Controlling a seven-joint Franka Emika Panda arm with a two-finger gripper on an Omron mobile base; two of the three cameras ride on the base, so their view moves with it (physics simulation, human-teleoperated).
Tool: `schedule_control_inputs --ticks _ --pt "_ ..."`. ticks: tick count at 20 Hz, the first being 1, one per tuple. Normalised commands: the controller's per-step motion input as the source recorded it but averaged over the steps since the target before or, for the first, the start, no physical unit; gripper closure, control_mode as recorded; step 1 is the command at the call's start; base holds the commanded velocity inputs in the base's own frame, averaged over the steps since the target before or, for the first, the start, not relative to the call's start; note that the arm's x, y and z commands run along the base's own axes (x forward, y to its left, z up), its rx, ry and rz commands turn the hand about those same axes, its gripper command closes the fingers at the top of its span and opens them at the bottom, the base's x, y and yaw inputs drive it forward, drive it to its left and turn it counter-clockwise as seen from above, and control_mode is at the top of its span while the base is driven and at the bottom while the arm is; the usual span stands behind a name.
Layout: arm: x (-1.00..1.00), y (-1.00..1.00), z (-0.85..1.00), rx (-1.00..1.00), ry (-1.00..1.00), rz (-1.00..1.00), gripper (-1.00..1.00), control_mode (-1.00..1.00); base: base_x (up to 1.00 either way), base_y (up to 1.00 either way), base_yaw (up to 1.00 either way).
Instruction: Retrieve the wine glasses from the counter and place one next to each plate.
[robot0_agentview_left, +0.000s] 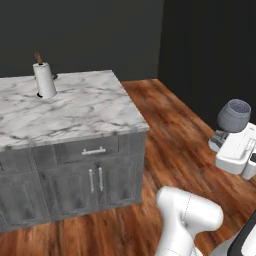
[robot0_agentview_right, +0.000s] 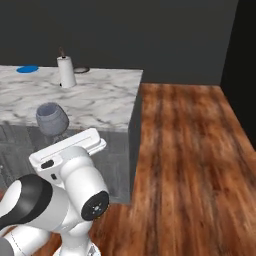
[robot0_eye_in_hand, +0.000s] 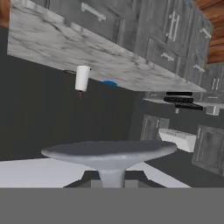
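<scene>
My gripper (robot0_agentview_left: 223, 135) is shut on the stem of a clear greyish wine glass (robot0_agentview_left: 234, 114), held upright in the air over the wooden floor, to the right of the marble-topped island (robot0_agentview_left: 95, 112). In the right base view the glass (robot0_agentview_right: 51, 119) stands above the hand, in front of the island's near edge. The hand view looks up the stem at the glass's round foot (robot0_eye_in_hand: 109, 151). A blue plate (robot0_agentview_right: 27, 69) and a dark-rimmed plate (robot0_agentview_right: 81, 69) lie far back on the island. The counter is out of the base views but shows upside down in the hand view.
A paper towel roll (robot0_agentview_left: 44, 80) stands upright near the island's far edge, beside the dark-rimmed plate. Grey cabinet doors and a drawer (robot0_agentview_left: 92, 150) face me below the top. Open wooden floor (robot0_agentview_right: 190, 150) stretches to the right, with dark walls behind.
</scene>
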Motion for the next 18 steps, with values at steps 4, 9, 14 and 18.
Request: schedule_control_inputs --ticks 4,9,14,18 --pt "0.00 0.00 0.00 0.00 0.00 0.00 1.00 1.00 0.55 -1.00 0.38" --pt "0.00 0.00 0.00 0.00 0.00 0.00 1.00 1.00 0.54 -1.00 0.31" --pt "0.00 0.00 0.00 0.00 0.00 0.00 1.00 1.00 0.59 -1.00 0.21" --pt "0.00 0.00 0.00 0.00 0.00 0.00 1.00 1.00 0.79 -1.00 0.24"
